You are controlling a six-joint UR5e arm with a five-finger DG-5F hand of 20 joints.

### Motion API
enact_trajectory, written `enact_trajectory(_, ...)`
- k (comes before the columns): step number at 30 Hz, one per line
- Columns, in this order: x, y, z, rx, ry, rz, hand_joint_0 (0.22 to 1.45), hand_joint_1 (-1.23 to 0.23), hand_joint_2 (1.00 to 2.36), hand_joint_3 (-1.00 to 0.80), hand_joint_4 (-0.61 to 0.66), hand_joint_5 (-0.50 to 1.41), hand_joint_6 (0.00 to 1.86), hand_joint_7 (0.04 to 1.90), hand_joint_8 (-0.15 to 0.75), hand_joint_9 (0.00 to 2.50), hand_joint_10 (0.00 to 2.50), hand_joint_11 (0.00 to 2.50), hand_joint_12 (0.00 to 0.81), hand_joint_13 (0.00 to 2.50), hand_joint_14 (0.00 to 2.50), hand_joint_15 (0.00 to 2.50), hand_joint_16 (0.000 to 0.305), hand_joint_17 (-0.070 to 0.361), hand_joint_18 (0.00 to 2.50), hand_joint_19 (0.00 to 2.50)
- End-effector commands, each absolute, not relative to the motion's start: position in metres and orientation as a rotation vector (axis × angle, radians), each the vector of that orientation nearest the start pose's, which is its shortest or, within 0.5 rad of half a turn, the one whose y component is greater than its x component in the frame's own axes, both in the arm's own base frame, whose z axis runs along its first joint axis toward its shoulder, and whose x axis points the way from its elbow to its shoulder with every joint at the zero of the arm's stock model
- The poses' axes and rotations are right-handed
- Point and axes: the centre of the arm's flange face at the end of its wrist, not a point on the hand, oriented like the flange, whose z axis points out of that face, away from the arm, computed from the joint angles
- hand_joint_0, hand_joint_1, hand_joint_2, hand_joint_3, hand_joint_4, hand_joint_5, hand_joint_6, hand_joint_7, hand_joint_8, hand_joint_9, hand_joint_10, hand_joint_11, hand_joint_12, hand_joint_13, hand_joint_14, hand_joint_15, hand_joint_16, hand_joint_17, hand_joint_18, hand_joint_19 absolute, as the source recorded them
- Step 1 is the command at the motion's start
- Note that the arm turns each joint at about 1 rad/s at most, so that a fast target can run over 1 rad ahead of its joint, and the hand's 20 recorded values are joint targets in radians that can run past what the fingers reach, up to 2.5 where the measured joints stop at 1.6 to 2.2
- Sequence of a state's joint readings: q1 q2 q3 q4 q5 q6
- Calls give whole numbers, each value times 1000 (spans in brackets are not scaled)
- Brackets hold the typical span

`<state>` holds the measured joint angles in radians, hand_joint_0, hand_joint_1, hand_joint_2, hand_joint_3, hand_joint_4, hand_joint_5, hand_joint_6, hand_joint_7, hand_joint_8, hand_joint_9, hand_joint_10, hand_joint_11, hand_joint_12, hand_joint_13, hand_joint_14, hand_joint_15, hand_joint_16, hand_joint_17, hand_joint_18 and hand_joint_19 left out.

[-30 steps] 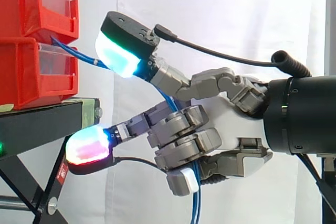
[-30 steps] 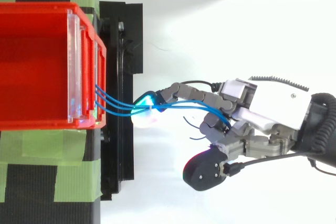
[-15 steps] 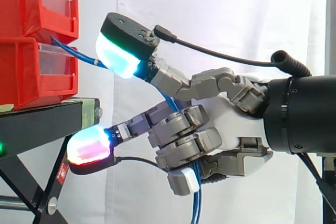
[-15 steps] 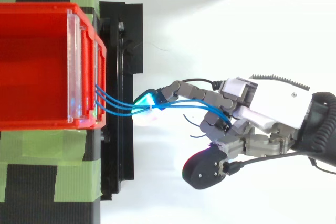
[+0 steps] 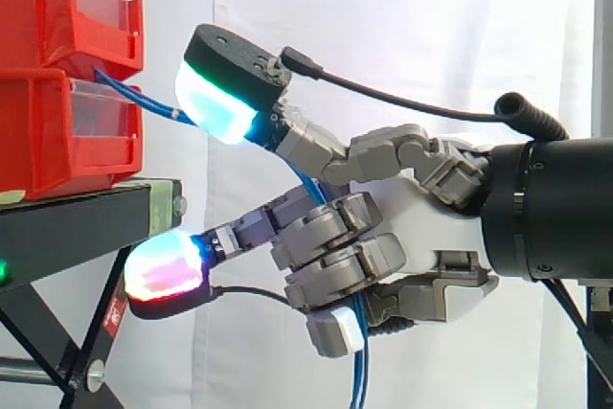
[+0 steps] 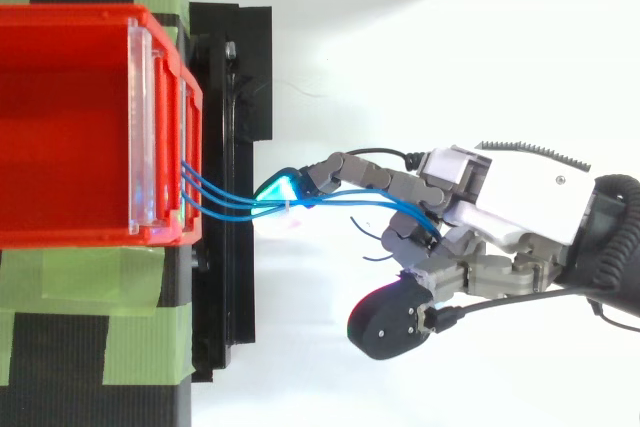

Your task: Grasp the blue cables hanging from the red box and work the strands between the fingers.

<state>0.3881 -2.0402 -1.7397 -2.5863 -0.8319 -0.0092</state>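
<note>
Side view: my robot hand reaches in from 3 o'clock and is grasping the blue cables, its middle fingers curled round the strands. The cables leave the stacked boxes near 9 o'clock, slant down toward 4 o'clock, pass through the curled fingers and hang out below them toward 6 o'clock. One straight finger points to 10 o'clock, its pad glowing cyan and green just beside the cables. Another points to 8 o'clock, its pad glowing red and pink near the edge of the black stand. The upper red box sits on the lower red box, which rests on the stand. The cables seem to come out at the seam between the two boxes; I cannot tell which one holds them. A white curtain hangs behind.

Top view: the blue strands fan out from the box front at 9 o'clock and gather toward my robot hand at 3 o'clock. Green tape crosses the stand at 7 o'clock.
</note>
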Motion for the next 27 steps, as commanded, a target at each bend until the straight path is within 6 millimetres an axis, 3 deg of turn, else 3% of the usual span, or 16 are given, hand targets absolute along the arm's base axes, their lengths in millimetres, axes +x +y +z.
enact_trajectory(1,606,31,202,1367,1022,876,652,-538,1000,-1000,307,29,10,1007,434,1790,2500,2500,693,2086,2500,1833,247,185,2500,751)
enact_trajectory(7,606,31,202,1367,1021,875,650,-531,1000,-1000,324,36,10,1002,434,1787,2500,2500,685,2079,2500,1837,244,183,2500,728)
enact_trajectory(11,605,31,202,1368,1022,874,668,-448,1000,-1000,325,50,11,997,437,1781,2500,2500,693,2074,2500,1805,241,180,2500,741)
enact_trajectory(27,606,31,202,1367,1021,875,679,-496,1000,-1000,323,38,10,989,445,1771,2500,2500,692,2058,2500,1821,241,181,2500,712)
